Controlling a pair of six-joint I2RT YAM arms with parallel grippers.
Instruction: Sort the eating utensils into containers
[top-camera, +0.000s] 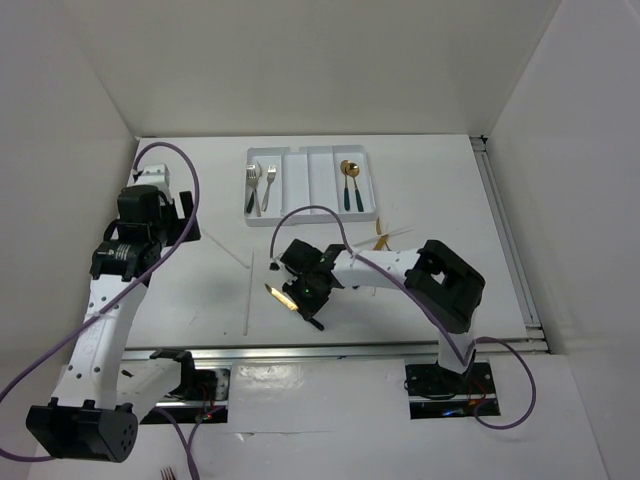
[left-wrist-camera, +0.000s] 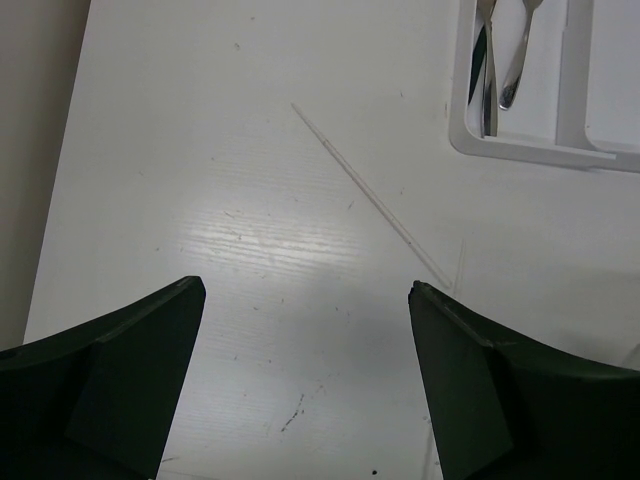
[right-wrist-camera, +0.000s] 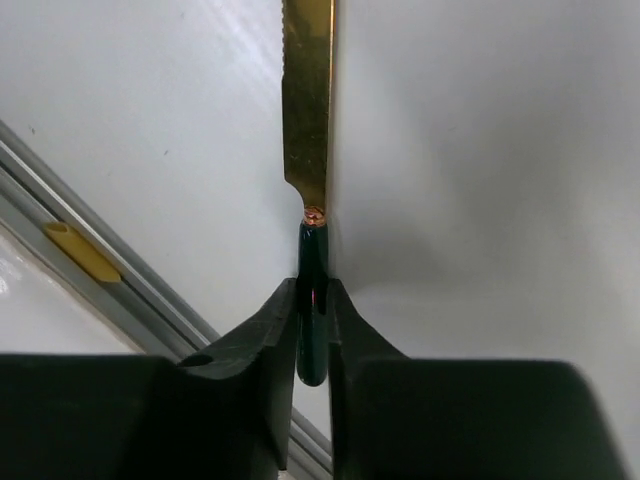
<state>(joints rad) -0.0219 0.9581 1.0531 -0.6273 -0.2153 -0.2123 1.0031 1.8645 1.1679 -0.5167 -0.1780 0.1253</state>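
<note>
right gripper (right-wrist-camera: 313, 305) pinching gold knife (right-wrist-camera: 308, 110) handle, blade projecting forward

- knife (right-wrist-camera: 308, 130) is rocking a gold blade and a dark green handle
- tray (top-camera: 322, 180) is looking plain white
- spoons (top-camera: 349, 186) are showing gold with dark handles
- forks (top-camera: 260, 185) are shining silver
- cable (top-camera: 165, 147) is looking purple

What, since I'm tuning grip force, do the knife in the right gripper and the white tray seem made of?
The knife: its blade looks like polished gold-coloured metal, mirror-bright with a serrated edge. Its dark green handle, clamped in the right gripper, is glossy, perhaps resin or enamel; I cannot tell which. The white tray: probably moulded plastic, smooth, with rounded corners and a soft sheen.
</note>
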